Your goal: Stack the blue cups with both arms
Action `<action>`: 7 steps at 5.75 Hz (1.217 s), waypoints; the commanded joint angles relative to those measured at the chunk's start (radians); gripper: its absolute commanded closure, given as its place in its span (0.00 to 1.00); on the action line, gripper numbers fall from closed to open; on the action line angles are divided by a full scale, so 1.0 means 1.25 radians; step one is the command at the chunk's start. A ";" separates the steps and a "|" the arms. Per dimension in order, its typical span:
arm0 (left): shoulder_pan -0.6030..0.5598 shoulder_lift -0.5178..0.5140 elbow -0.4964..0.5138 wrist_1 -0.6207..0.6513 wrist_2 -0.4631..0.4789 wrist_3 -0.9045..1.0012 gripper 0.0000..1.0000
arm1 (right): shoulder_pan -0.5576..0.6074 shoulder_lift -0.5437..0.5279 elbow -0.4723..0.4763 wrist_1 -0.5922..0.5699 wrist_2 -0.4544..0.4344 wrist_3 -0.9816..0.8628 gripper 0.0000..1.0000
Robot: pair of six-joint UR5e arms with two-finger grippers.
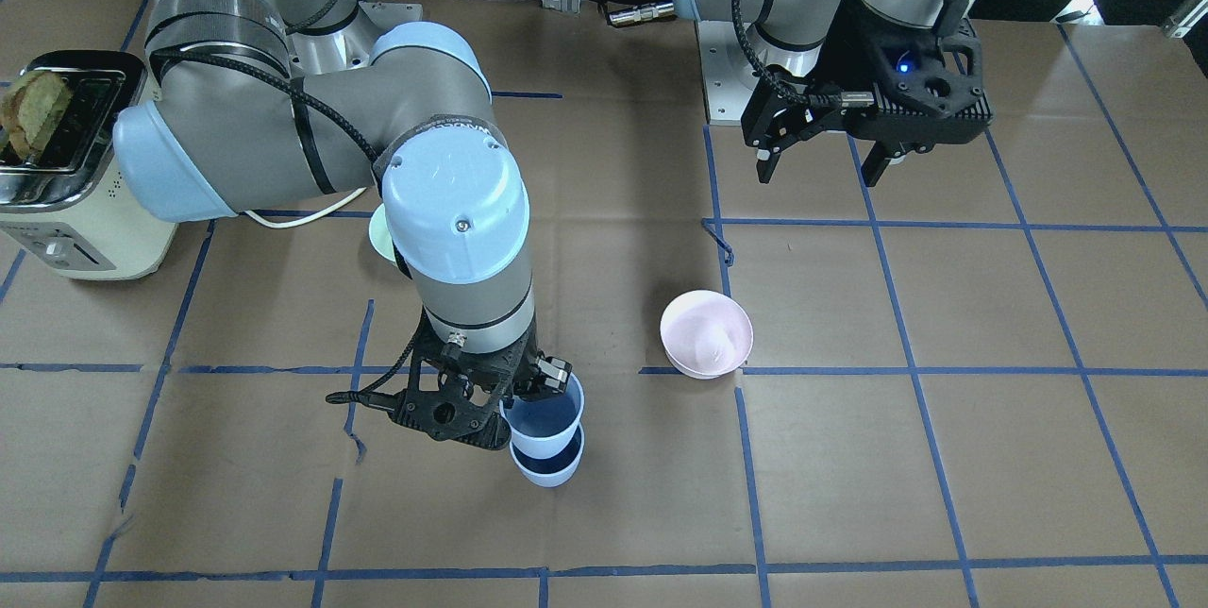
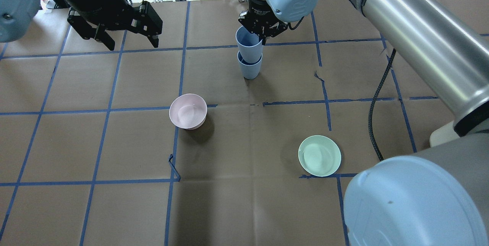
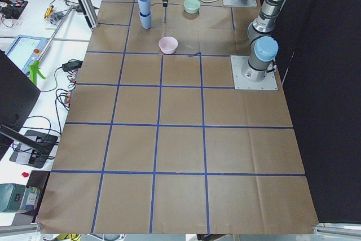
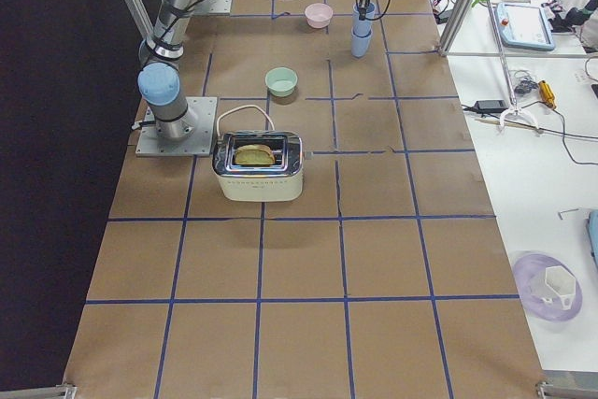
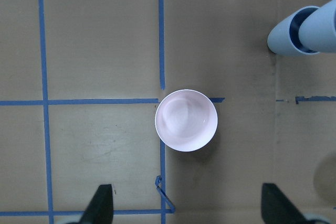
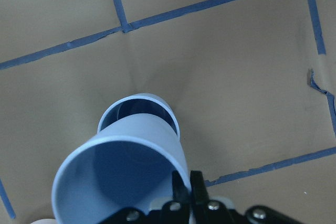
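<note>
Two pale blue cups stand at the table's far middle. The lower cup [image 2: 250,69] stands upright on the paper. The upper cup [image 2: 248,42] has its base in the lower cup's mouth, partly nested. My right gripper [image 2: 262,32] is shut on the upper cup's rim, one finger inside and one outside; the right wrist view shows the upper cup [image 6: 121,182] over the lower cup [image 6: 139,108]. My left gripper [image 2: 132,43] is open and empty, held high over the far left of the table. Both cups also show in the front-facing view [image 1: 545,414].
A pale pink bowl [image 2: 188,111] sits left of centre, below my left gripper [image 5: 189,205]. A mint-green bowl [image 2: 319,155] sits near right. A toaster [image 1: 57,164] holding toast stands on the robot's right side. A black cable [image 2: 376,116] hangs from the right arm.
</note>
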 commanded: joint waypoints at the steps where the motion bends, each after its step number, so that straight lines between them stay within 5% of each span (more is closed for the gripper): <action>1: 0.001 0.003 0.002 0.000 0.001 0.002 0.01 | 0.001 0.002 0.008 -0.010 0.024 -0.003 0.92; 6: 0.001 0.015 0.001 -0.010 0.003 -0.001 0.01 | 0.001 0.010 0.063 -0.101 0.025 -0.011 0.90; 7: 0.001 0.015 0.001 -0.010 0.003 -0.001 0.01 | 0.001 0.010 0.064 -0.116 0.025 -0.010 0.80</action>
